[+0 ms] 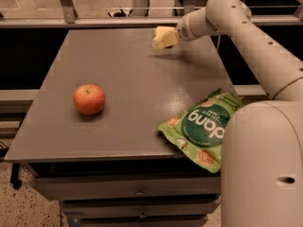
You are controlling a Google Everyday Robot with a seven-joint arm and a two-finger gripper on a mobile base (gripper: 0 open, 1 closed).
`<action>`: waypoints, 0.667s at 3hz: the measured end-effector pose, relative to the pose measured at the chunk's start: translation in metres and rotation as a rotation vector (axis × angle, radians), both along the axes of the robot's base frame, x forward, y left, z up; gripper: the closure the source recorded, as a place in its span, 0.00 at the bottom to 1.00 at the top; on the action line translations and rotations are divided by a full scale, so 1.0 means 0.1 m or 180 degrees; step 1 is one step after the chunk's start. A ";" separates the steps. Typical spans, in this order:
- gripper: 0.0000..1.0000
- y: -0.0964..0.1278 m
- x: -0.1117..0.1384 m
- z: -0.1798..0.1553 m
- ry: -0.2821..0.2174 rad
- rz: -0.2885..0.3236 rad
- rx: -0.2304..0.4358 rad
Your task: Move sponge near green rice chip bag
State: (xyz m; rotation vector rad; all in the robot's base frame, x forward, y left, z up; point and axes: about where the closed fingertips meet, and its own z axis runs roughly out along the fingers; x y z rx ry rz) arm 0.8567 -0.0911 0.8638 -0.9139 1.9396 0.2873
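Observation:
The pale yellow sponge [160, 33] lies at the far edge of the grey table [128, 70], right of centre. My gripper [165, 39] reaches in from the right and is right at the sponge, overlapping it, so the two are hard to tell apart. The green rice chip bag [203, 126], marked "dang", lies at the table's near right corner and partly overhangs the edge. It is well apart from the sponge, with much of the table's depth between them.
A red apple [89, 99] sits on the left part of the table. My white arm [255, 46] runs along the right side, and its large base [262, 164] covers the near right. Drawers are below the table front.

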 end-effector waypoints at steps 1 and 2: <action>0.13 -0.10 0.13 -0.08 0.0033 -0.0170 0.0046; 0.37 -0.19 0.17 -0.18 0.0084 -0.0274 0.0082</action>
